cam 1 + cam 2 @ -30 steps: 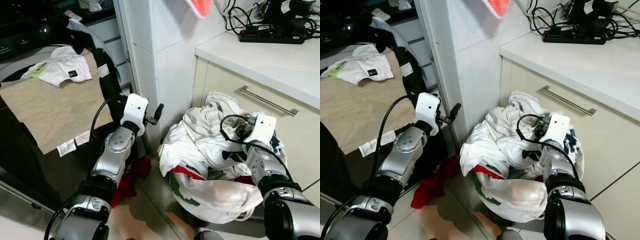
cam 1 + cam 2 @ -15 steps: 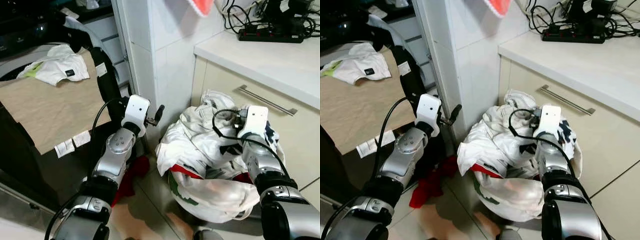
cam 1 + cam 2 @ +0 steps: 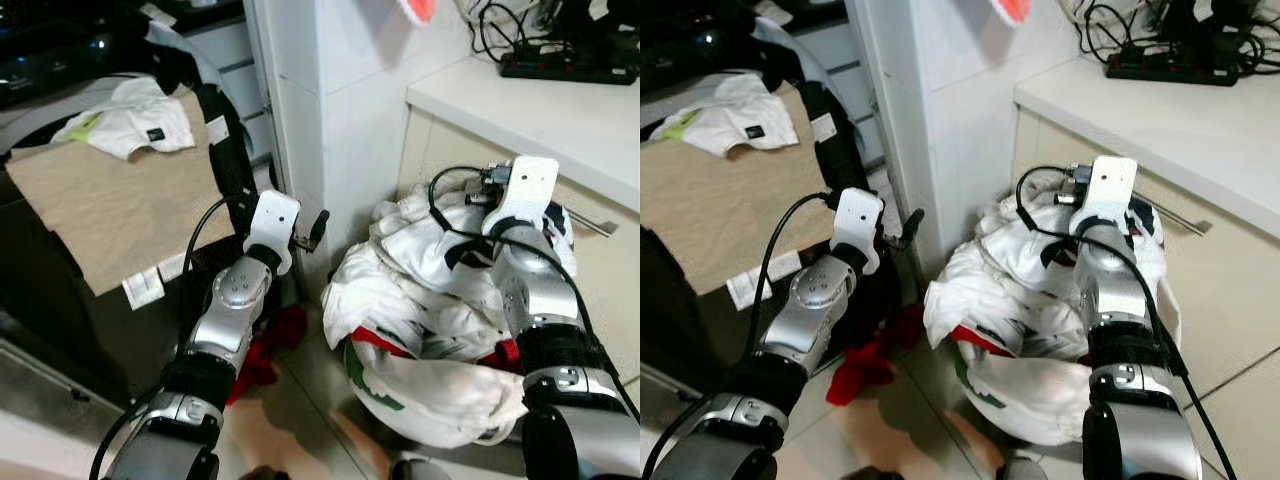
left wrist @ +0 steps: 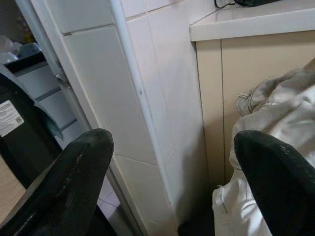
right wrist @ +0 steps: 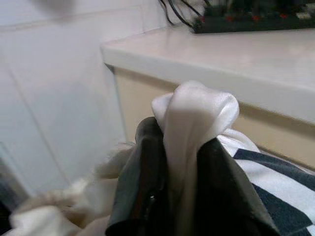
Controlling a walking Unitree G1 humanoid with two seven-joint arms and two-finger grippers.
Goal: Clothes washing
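A heap of white clothes (image 3: 420, 300) fills a laundry bag (image 3: 430, 395) on the floor by the cabinet. My right gripper (image 5: 179, 162) is shut on a fold of white cloth (image 5: 194, 115) pulled up out of the heap, with a dark-striped garment (image 5: 275, 182) beside it. My left gripper (image 3: 316, 226) is open and holds nothing, hanging in front of the tiled pillar (image 3: 330, 110); its black fingers (image 4: 74, 177) stand wide apart. On the left a beige cloth (image 3: 110, 200) and a white shirt (image 3: 130, 115) lie over the washing machine (image 3: 40, 90).
A red garment (image 3: 270, 350) lies on the tiled floor below my left arm. The beige cabinet with a metal handle (image 3: 1185, 215) stands behind the bag. A power strip with cables (image 3: 570, 65) sits on the white counter (image 3: 540, 100).
My right gripper has risen from the heap toward the counter edge, lifting a fold of white cloth with it. The left arm has barely moved. The camera has shifted slightly.
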